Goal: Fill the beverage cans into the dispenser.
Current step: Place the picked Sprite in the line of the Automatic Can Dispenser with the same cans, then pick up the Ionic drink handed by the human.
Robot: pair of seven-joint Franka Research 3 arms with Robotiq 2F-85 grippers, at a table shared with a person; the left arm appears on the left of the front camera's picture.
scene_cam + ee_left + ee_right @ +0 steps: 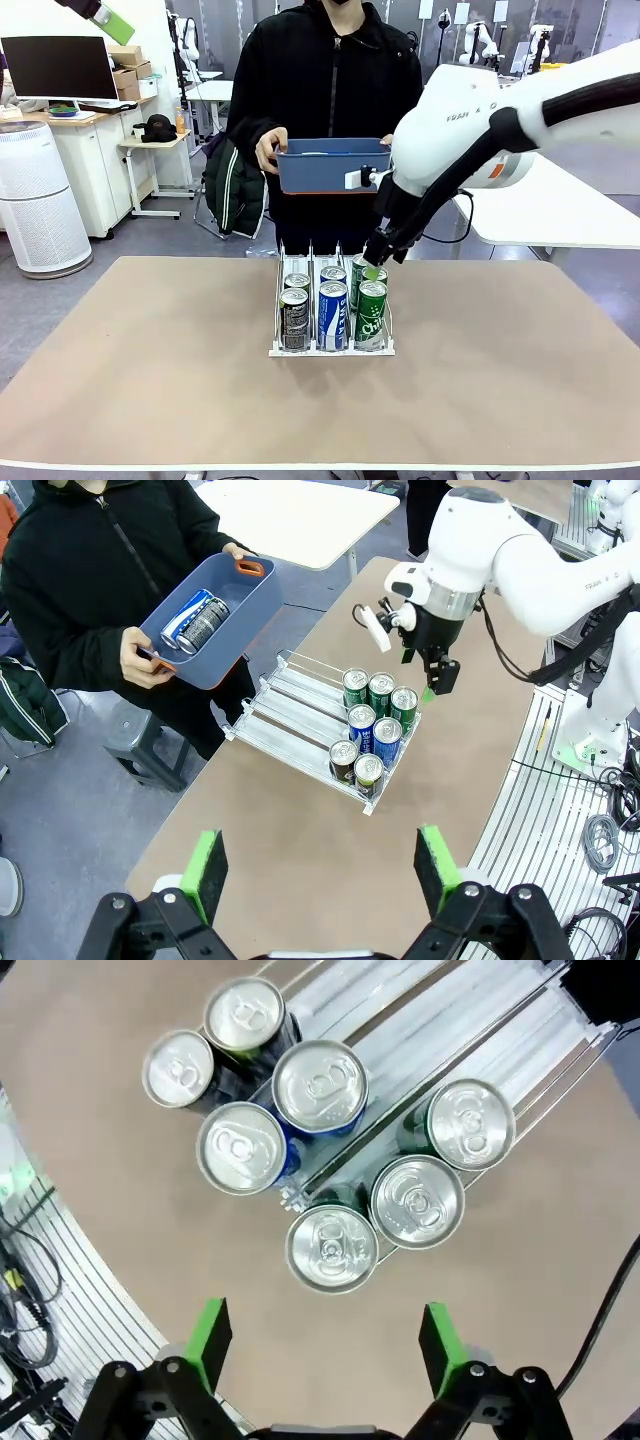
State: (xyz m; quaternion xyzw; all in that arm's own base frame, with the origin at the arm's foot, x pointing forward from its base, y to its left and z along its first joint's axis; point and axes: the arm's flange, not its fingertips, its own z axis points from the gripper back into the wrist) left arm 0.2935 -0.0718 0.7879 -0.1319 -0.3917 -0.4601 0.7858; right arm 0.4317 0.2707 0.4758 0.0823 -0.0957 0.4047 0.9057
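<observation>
Beverage cans [332, 305]: seven stand upright in the dispenser [311, 255], silver tops up, all grouped at the end nearest the robot. Seen from the front, the left lane holds two black cans [294, 318], the middle lane two blue cans [333, 315], and the right lane the green cans [371, 312]. The left wrist view shows three green ones in a row. The far part of all three lanes is bare. The dispenser sits at the middle of the table's far edge.

Right gripper [377, 258]: it hangs pointing down, just over the green lane. In its own wrist view the green pads [212, 1332] stand wide apart with nothing between them, and the can tops lie below. Whether a pad touches a can, I cannot tell.

Left gripper [322, 858]: raised high, well apart from the dispenser and looking down on the table. Its pads are spread wide and it holds nothing.

Person: stands at the far side and holds a blue bin [330, 168] in both hands, above the table edge. Two more cans [196, 621] lie on their sides in the bin, one blue and one dark.
</observation>
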